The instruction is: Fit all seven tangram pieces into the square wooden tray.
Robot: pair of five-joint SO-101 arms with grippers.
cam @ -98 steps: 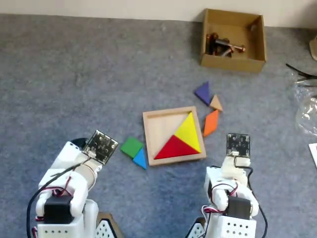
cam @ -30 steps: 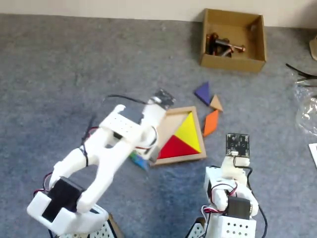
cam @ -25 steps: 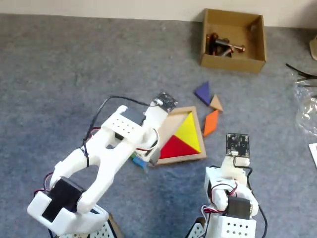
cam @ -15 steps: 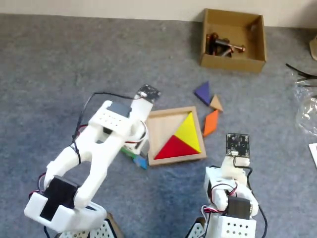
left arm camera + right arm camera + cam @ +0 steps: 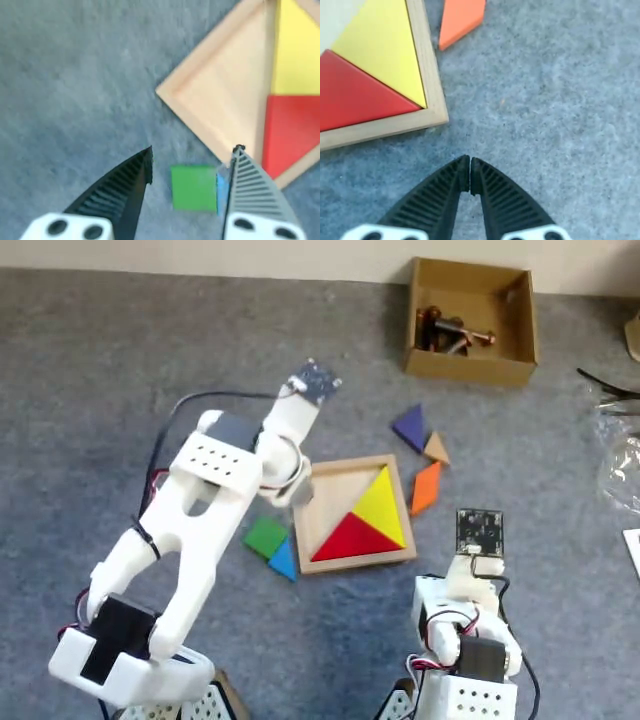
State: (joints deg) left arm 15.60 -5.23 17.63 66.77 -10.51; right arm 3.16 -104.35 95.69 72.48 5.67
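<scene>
Hovering beside the square wooden tray (image 5: 345,462), the left pincer (image 5: 192,151) stands wide open and empty, with the green square (image 5: 194,187) framed between its fingers. A blue triangle (image 5: 284,560) seems to touch that square. Yellow (image 5: 380,502) and red (image 5: 355,537) triangles lie inside the tray; orange (image 5: 425,487), purple (image 5: 409,426) and tan (image 5: 436,448) pieces rest on the tabletop nearby. The right pincer (image 5: 470,165) is closed, empty.
</scene>
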